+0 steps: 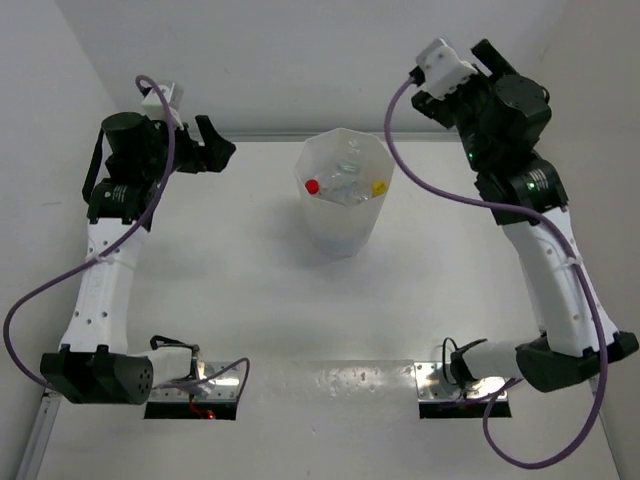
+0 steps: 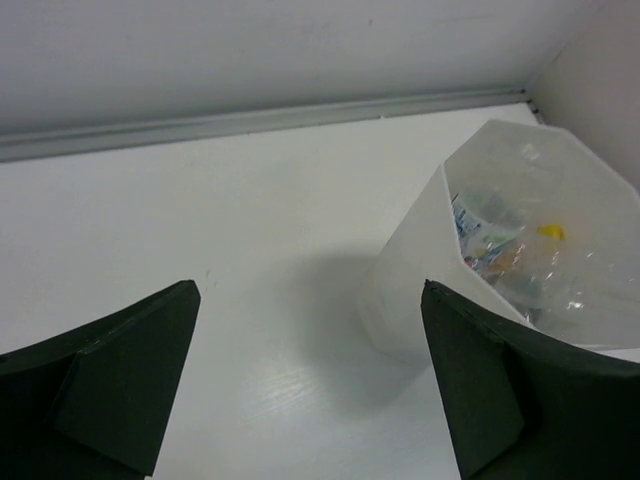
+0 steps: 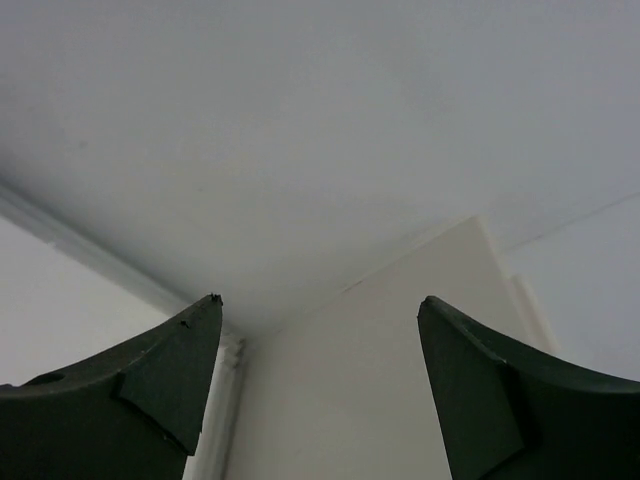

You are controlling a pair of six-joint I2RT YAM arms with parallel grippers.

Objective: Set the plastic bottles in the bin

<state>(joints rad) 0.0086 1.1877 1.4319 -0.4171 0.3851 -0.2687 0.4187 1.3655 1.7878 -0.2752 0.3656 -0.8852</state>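
The bin (image 1: 340,235) stands upright in the middle of the table at the back. Inside it lie several clear plastic bottles (image 1: 345,180); a red cap (image 1: 312,186) and a yellow cap (image 1: 378,187) show among them. My left gripper (image 1: 218,145) hangs to the left of the bin, open and empty. In the left wrist view the bin (image 2: 410,300) is at the right, beyond the left gripper (image 2: 310,285), with the bottles (image 2: 500,250) inside. My right gripper (image 3: 320,300) is raised at the back right, open, facing only bare wall with nothing between its fingers.
White walls close the table at the back and on both sides, with a metal strip (image 2: 250,122) along the back edge. Both arm bases and their purple cables (image 1: 440,190) sit at the near edge.
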